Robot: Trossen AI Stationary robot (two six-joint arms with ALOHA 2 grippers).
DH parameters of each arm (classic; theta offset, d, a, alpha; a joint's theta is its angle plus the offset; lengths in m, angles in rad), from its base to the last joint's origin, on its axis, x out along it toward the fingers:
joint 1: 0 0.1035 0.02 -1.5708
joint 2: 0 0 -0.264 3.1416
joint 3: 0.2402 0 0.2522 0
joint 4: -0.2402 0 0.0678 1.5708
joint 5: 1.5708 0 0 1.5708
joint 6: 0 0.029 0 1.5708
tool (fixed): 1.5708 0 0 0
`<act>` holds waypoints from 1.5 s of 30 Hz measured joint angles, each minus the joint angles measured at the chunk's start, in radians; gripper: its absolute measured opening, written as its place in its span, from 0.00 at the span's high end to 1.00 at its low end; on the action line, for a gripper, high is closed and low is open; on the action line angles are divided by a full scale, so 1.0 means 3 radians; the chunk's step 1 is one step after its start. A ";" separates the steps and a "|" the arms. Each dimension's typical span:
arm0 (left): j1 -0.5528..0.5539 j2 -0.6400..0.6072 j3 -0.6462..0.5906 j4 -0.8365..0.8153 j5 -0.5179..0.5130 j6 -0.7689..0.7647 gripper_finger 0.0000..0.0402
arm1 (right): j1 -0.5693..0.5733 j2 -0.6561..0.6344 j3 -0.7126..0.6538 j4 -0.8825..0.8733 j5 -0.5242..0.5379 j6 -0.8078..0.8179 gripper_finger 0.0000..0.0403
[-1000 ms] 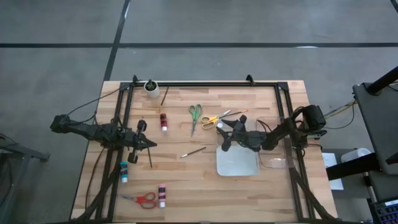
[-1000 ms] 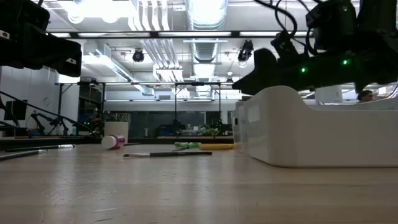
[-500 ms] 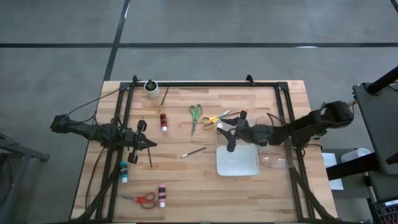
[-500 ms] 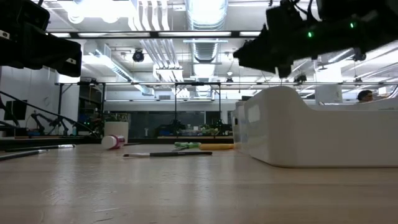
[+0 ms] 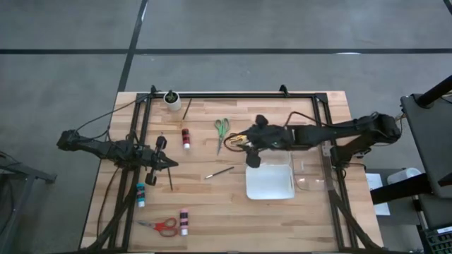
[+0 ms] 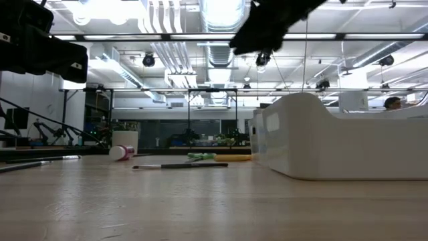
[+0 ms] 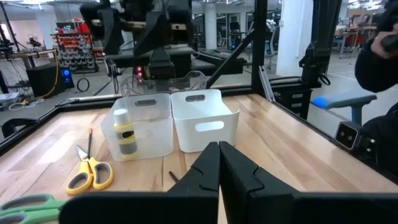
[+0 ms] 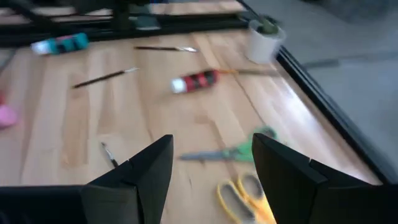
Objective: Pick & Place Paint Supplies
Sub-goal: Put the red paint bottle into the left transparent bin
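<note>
We saw the right gripper (image 5: 245, 144) reaching over the yellow-handled scissors (image 5: 238, 137) on the worktop (image 5: 212, 204), its fingers (image 8: 152, 165) spread apart and grasping nothing. The left gripper (image 5: 169, 163) waited near a brush (image 5: 169, 179), fingers clenched and empty. A yellow-and-black paint bottle (image 7: 125, 134) stood in the clear bin (image 7: 149, 124) beside the white tray (image 5: 269, 182)
</note>
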 joint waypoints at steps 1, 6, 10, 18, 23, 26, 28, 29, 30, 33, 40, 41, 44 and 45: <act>-0.0001 0.0013 0.0000 -0.0001 0.0001 0.0000 0.99 | -0.0008 0.0059 0.0076 -0.0024 -0.0099 -0.0069 0.46; 0.0001 0.0034 0.0000 0.0000 0.0001 -0.0001 0.99 | -0.0077 0.0371 0.0474 -0.0147 -0.0388 -0.0148 0.46; 0.0001 0.0035 0.0000 0.0000 0.0000 -0.0001 0.99 | -0.0149 0.0523 0.0654 -0.0276 -0.0371 -0.0122 0.46; 0.0001 0.0083 0.0000 0.0000 0.0001 0.0000 0.99 | -0.0162 0.0618 0.0802 -0.0448 -0.0381 -0.0079 0.46; 0.0001 0.0087 0.0000 -0.0001 0.0000 -0.0001 0.99 | -0.0176 0.0570 0.0957 -0.0938 -0.0336 0.0150 0.46; 0.0000 0.0093 0.0000 0.0000 0.0001 -0.0001 0.99 | -0.0217 0.0543 0.1025 -0.1055 -0.0206 0.0174 0.46; 0.0000 0.0103 0.0000 0.0000 0.0001 -0.0001 0.99 | -0.0248 0.0530 0.1054 -0.1046 -0.0169 0.0141 0.46; 0.0000 0.0106 0.0000 -0.0001 0.0001 -0.0001 0.99 | -0.0260 0.0520 0.1057 -0.1065 -0.0168 0.0134 0.46; 0.0000 0.0105 0.0000 -0.0001 0.0001 -0.0001 0.99 | -0.0262 0.0519 0.1061 -0.1062 -0.0166 0.0134 0.46; 0.0000 0.0105 0.0000 0.0000 0.0001 -0.0001 0.99 | -0.0255 0.0517 0.1061 -0.1125 -0.0170 0.0076 0.46; 0.0000 0.0106 -0.0001 -0.0001 0.0001 -0.0001 0.99 | -0.0261 0.0539 0.1052 -0.1141 -0.0170 -0.0215 0.46; -0.0001 0.0106 0.0000 -0.0001 0.0001 -0.0001 0.99 | -0.0259 0.0536 0.1052 -0.1073 -0.0170 -0.0235 0.46; 0.0001 0.0106 0.0000 0.0000 0.0001 0.0000 0.99 | -0.0298 0.0467 0.1045 -0.0910 -0.0100 -0.0379 0.46; -0.0001 0.0106 -0.0001 -0.0001 0.0001 -0.0001 0.99 | -0.0338 0.0425 0.1032 -0.0818 -0.0058 -0.0383 0.46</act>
